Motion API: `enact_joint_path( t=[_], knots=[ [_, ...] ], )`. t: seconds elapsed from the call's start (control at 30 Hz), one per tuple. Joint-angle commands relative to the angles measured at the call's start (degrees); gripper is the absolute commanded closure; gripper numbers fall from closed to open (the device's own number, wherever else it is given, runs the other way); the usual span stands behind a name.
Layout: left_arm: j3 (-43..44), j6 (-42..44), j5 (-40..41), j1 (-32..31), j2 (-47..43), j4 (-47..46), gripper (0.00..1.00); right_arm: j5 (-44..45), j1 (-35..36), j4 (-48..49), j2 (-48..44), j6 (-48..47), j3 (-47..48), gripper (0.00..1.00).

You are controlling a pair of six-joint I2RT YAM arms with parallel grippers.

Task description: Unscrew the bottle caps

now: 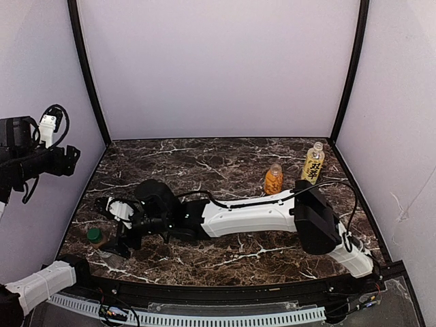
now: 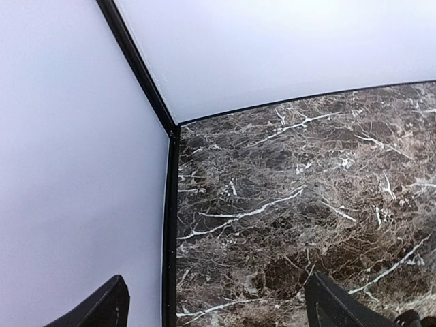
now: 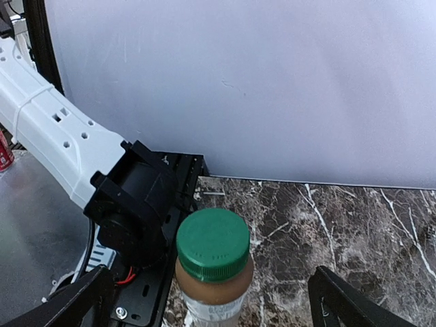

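I count three bottles, all upright, and two grippers of mine. The green-capped bottle (image 3: 212,269) has its lid on and holds something brown. It stands at the front-left corner of the table (image 1: 204,160), close to the left edge. Past that edge the white lower link of my left arm (image 3: 54,136) sits just beside it, so there is little room on that side.

My right gripper (image 3: 210,293) is spread wide. One finger is on each side of this bottle, with a gap on both sides, touching nothing.

The orange bottle (image 1: 273,180) and the yellow-labelled bottle (image 1: 313,165) stand near each other at the back right, and both appear uncapped. The yellow-labelled one is close to the right wall (image 1: 388,136). The orange one looks filled with orange; I cannot make out the other's contents.

My right arm (image 1: 252,214) stretches across the table from front right to front left, leaving bare marble behind it.

My left gripper (image 2: 218,313) hangs high at the left, facing the back-left corner. Its fingers are wide apart and hold nothing.
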State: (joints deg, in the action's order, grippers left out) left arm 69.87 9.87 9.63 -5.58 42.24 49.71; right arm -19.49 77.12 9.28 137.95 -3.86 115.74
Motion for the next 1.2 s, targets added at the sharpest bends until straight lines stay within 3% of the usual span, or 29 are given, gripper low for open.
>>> enact_joint_path(
  t=[0.0, 0.2, 0.67, 0.87, 1.03, 1.17],
  knots=[
    [-3.12, -5.93, -0.66, 2.31, -2.63, -1.79, 0.11, -1.12, 1.03, 2.77, 3.85, 3.76, 7.34, 0.02],
    [-3.52, -6.02, -4.53, 3.73, -5.21, -1.83, 0.11, 2.03, 1.82, 4.14, 8.42, 10.92, 11.64, 0.01],
    [-3.5, -5.33, -7.44, 4.18, -5.77, -2.3, 0.12, 6.22, 4.09, 7.37, 15.78, 9.51, 19.26, 0.05],
    [-3.57, -4.96, -8.59, 4.18, -5.76, -2.21, 0.12, 8.0, 4.18, 8.13, 15.93, 9.53, 18.72, 0.15],
    [-3.52, -4.92, -9.44, 4.18, -5.68, -2.28, 0.11, 8.97, 4.18, 7.77, 16.39, 9.66, 19.49, 0.34],
    [-3.38, -4.79, -9.45, 4.26, -5.61, -2.23, 0.11, 8.71, 4.18, 7.7, 16.56, 9.49, 19.69, 0.36]
  ],
)
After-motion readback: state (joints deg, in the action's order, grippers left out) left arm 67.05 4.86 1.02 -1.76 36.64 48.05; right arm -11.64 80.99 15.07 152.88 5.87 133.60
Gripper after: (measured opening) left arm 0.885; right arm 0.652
